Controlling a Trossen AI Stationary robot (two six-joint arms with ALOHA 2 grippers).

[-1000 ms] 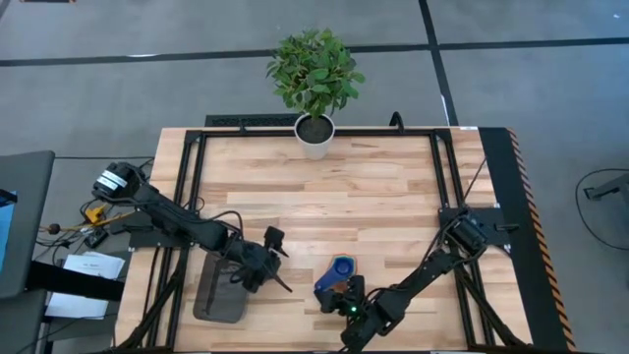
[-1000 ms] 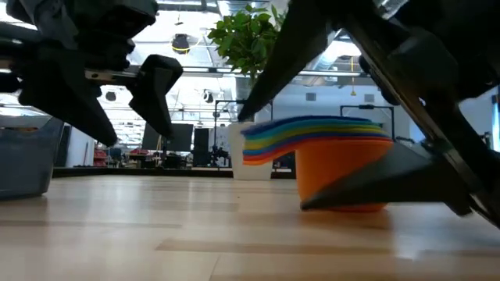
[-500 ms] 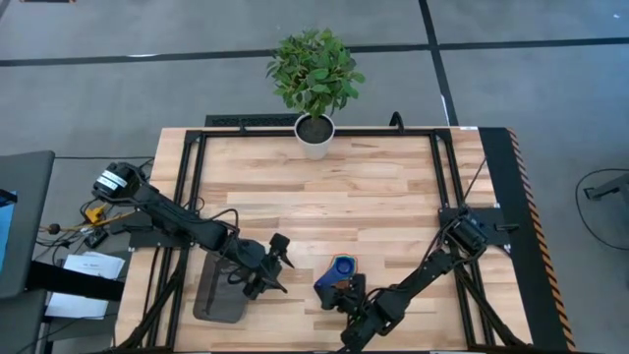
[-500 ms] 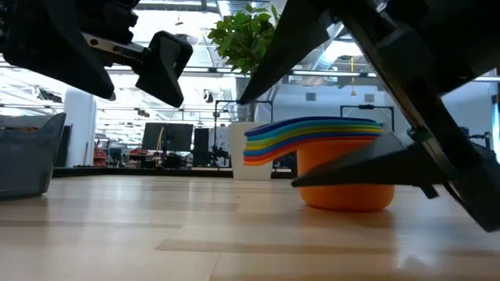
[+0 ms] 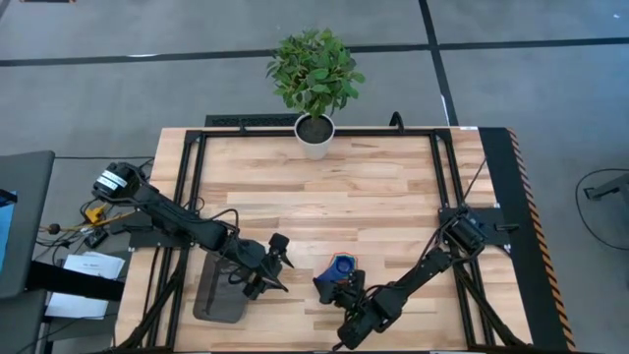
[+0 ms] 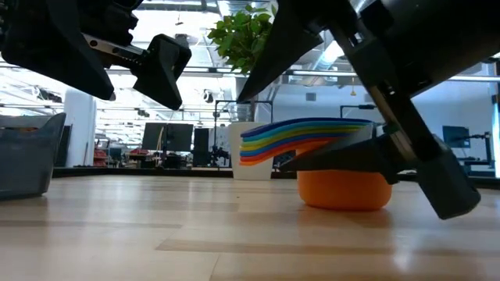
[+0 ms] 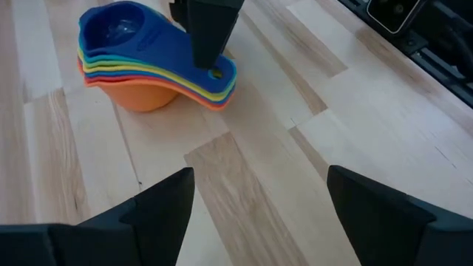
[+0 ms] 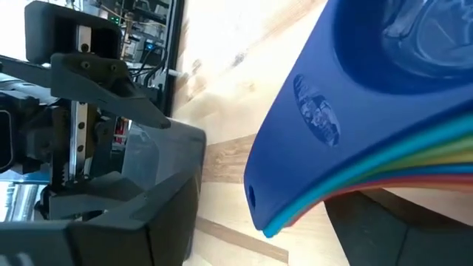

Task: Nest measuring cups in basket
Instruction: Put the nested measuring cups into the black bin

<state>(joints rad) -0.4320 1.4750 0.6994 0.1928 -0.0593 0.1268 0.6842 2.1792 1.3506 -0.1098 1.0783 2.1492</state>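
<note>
The stack of measuring cups (image 5: 340,267) stands on the desk (image 5: 383,197), all nested, a blue cup on top and an orange one at the bottom (image 6: 344,190). In the high view only the blue top and some orange rim show; the rest is hidden beneath it and under the right arm. The low view shows the fanned handles (image 6: 269,145) in blue, green, yellow, orange and red, raised clear of the wood.

The right gripper (image 5: 344,288) is at the handles. In the low view one dark finger (image 6: 344,156) lies under them, and the left wrist view shows another finger (image 7: 209,29) over the top blue handle, so the jaws are open around the stacked handles. The right wrist view is about half filled by the blue handle (image 8: 325,125), its edges cut off.

The basket (image 5: 218,291) sits near the desk's front-left edge, apart from the stack. Its inside is partly covered by the left arm; no cup is visible in it. The left gripper (image 5: 280,267) hovers just beside the basket, between it and the cups, jaws released and wide. A potted plant (image 5: 314,79) stands at the far edge.
</note>
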